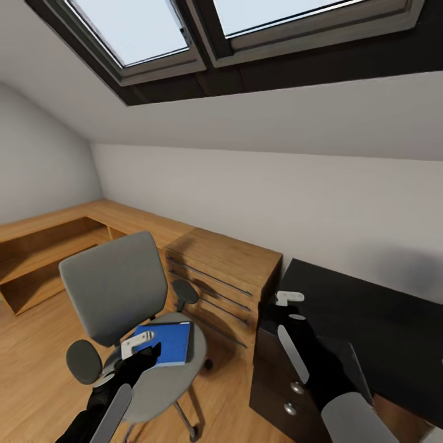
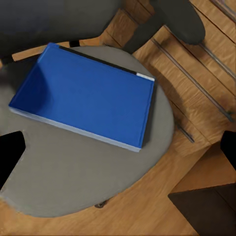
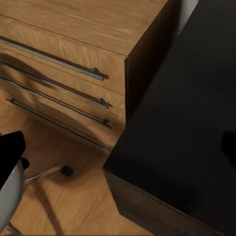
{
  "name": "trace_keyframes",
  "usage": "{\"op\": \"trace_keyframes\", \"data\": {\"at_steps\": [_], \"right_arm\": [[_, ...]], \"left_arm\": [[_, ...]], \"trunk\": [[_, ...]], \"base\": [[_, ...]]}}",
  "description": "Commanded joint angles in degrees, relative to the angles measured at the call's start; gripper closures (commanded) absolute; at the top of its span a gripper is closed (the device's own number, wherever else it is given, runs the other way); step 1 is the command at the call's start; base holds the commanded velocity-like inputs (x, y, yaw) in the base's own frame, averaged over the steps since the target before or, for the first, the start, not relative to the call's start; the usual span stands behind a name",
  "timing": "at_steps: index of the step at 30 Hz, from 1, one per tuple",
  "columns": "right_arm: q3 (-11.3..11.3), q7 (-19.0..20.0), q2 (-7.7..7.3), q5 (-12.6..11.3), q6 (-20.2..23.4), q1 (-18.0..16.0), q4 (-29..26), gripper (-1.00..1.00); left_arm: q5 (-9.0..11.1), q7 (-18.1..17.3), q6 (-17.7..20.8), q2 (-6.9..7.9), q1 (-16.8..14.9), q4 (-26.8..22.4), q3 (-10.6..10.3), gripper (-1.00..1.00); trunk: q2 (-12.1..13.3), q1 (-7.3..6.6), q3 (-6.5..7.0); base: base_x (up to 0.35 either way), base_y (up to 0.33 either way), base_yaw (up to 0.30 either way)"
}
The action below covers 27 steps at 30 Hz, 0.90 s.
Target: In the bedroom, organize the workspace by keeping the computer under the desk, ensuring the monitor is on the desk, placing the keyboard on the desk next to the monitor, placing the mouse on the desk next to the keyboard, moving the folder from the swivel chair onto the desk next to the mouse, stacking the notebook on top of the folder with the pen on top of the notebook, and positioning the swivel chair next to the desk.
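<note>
- Left gripper (image 1: 143,346) hangs over the folder (image 2: 86,96) on the chair (image 1: 117,289), fingers spread wide, holding nothing
- Right gripper (image 1: 286,303) above the desk (image 1: 375,326) corner, wide open, empty

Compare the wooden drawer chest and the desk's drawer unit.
The wooden drawer chest is light wood with long bar handles; the desk's drawer unit is black with round knobs. The chest stands a little taller than the unit. They stand side by side, drawer fronts toward the swivel chair.

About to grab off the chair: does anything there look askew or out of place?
The blue folder lies flat on the swivel chair seat, turned at an angle to the seat rather than squared. It belongs on the desk. Nothing looks spilled or damaged.
</note>
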Motion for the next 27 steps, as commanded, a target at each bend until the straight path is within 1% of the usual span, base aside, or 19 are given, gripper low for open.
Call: {"op": "trace_keyframes", "data": {"at_steps": [1, 7, 12, 13, 15, 17, 19, 22, 24, 25, 27], "right_arm": [[0.2, -0.6, 0.02, -0.6, -0.5, 0.0, 0.1, -1.00], [0.7, -0.6, 0.06, -0.6, -1.4, 0.0, 0.3, -1.00], [0.7, -0.6, 0.02, -0.6, -1.6, 0.0, 0.3, -1.00], [0.8, -0.5, -0.01, -0.6, -1.6, 0.0, 0.3, -1.00], [0.8, -0.5, -0.01, -0.6, -1.6, 0.0, 0.3, -1.00], [0.8, -0.5, -0.01, -0.6, -1.6, 0.0, 0.3, -1.00], [0.8, -0.5, -0.01, -0.6, -1.6, 0.0, 0.3, -1.00], [0.8, -0.5, -0.02, -0.6, -1.6, 0.0, 0.3, -1.00], [0.8, -0.5, -0.02, -0.6, -1.6, 0.0, 0.3, -1.00], [0.8, -0.5, -0.02, -0.6, -1.6, 0.0, 0.3, -1.00], [0.8, -0.5, -0.02, -0.6, -1.6, 0.0, 0.3, -1.00]], "left_arm": [[0.5, 0.6, 0.0, 0.11, -0.1, 0.1, -0.2, -1.00], [0.4, 0.8, -0.4, 0.18, -0.1, 0.1, -0.2, -1.00], [0.3, 0.8, -2.7, 0.23, -0.1, -0.1, -0.2, -1.00], [0.3, 0.8, -5.2, 0.31, 0.6, -1.8, -0.1, -1.00], [0.3, 0.8, -5.9, 0.73, 1.9, -4.2, -0.1, -1.00], [0.4, 0.7, -6.2, 1.40, 3.3, -6.8, -0.1, -1.00], [0.4, 0.6, -6.4, 1.86, 4.2, -8.4, -0.1, -1.00], [0.5, 0.6, -6.6, 2.38, 5.5, -11.0, -0.1, -1.00], [0.5, 0.5, -6.7, 2.53, 5.9, -11.7, 0.0, -1.00], [0.5, 0.5, -6.7, 2.68, 6.3, -12.5, 0.9, -1.00], [0.5, 0.5, -6.7, 2.69, 6.4, -12.7, 1.3, -1.00]], "trunk": [[-0.1, 0.01, -0.08], [-0.1, 0.01, -0.16], [-0.1, 0.01, -0.25], [-0.1, 0.01, -0.27], [-0.1, 0.01, -0.31], [-0.1, 0.01, -0.35], [-0.1, 0.01, -0.39], [-0.1, 0.01, -0.45], [-0.1, 0.01, -0.49], [-0.1, 0.01, -0.51], [-0.1, 0.01, -0.55]], "base": [[0.000, 0.000, 0.276], [0.000, 0.000, 0.276], [0.000, 0.000, 0.277], [0.000, 0.000, 0.277], [0.000, 0.000, 0.277], [0.000, 0.000, 0.277], [0.000, 0.000, 0.277], [0.000, 0.000, 0.277], [0.000, 0.000, 0.277], [0.000, 0.000, 0.277], [0.000, 0.000, 0.277]]}}
